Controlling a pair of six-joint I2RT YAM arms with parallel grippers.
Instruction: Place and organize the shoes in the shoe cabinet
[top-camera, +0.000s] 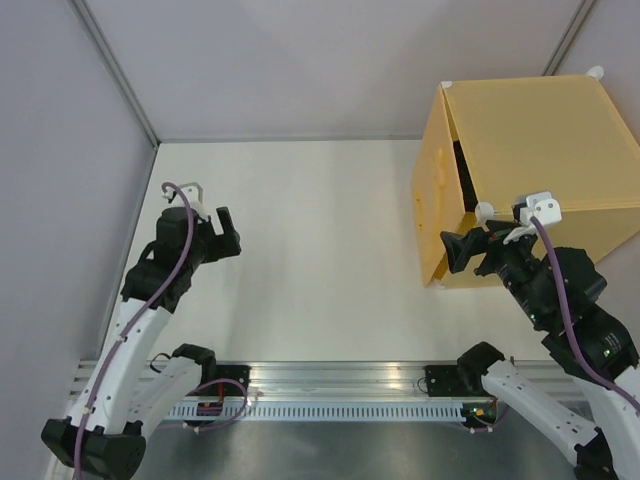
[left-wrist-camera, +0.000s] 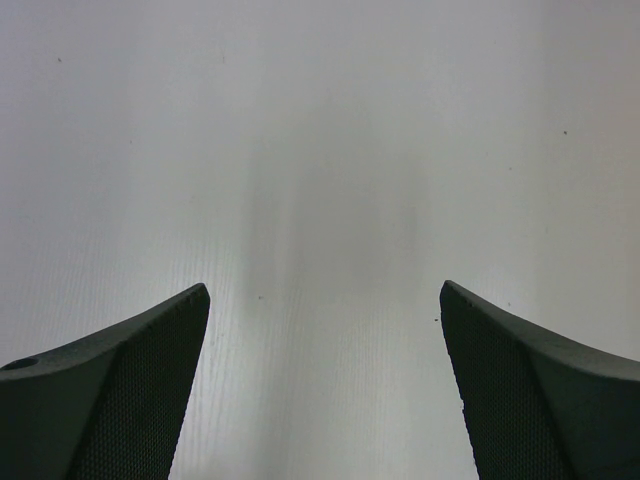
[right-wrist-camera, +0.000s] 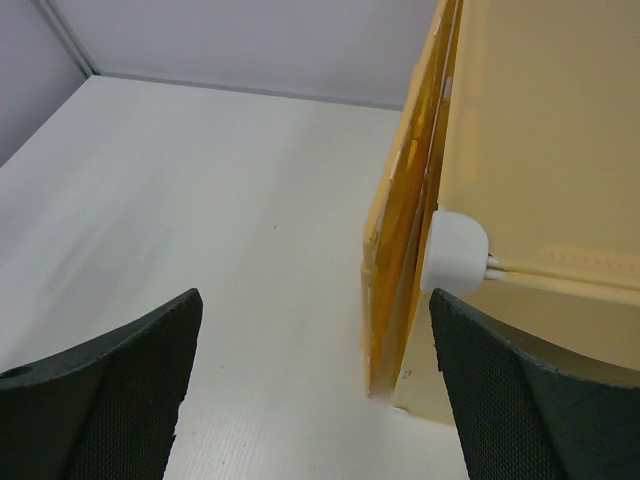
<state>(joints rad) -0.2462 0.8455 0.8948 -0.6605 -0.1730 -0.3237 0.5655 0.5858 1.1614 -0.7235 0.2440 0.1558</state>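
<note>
- Your left pincer (left-wrist-camera: 325, 290) hangs over the white surface (top-camera: 320, 230) on the left side, well apart from the shoe cabinet (top-camera: 540, 140). Its jaws are spread wide, with only bare surface showing between them.
- Your right pincer (right-wrist-camera: 315, 295) is also spread wide and grips nothing. It sits high, just beside the cabinet's near front corner.
- From the right wrist view, the free edge of the door (right-wrist-camera: 395, 250) and a white corner connector (right-wrist-camera: 458, 250) lie ahead, toward the right-hand finger (right-wrist-camera: 520, 390). You cannot tell whether that finger touches the cabinet.
- The shoe cabinet stands on the far right of the surface, its door facing left toward the open middle.
- The door is slightly ajar, with a narrow gap between it and the box.
- From above, a dark strip (top-camera: 463, 170) shows through that gap. You cannot tell whether it is shoes or shadow.
</note>
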